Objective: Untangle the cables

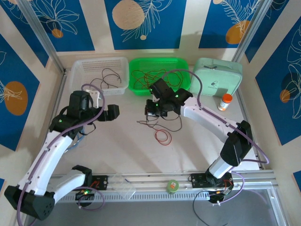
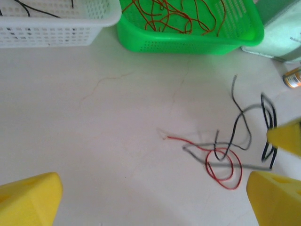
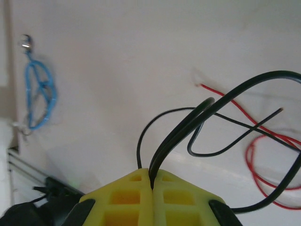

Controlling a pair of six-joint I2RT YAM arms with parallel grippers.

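In the top view the left gripper (image 1: 112, 112) hangs left of centre over the table (image 1: 122, 155), its jaws spread wide. Above it, at upper left, a white basket (image 1: 75, 70) holds a few black cables (image 1: 107, 75). The green basket (image 1: 136, 68) beside it holds red cables (image 1: 150, 76). At centre the right gripper (image 1: 151, 111) has its jaws pressed together on a black cable (image 3: 188, 125) — in the right wrist view it runs doubled into the pinch. A red cable (image 1: 163, 136) loops on the table just below.
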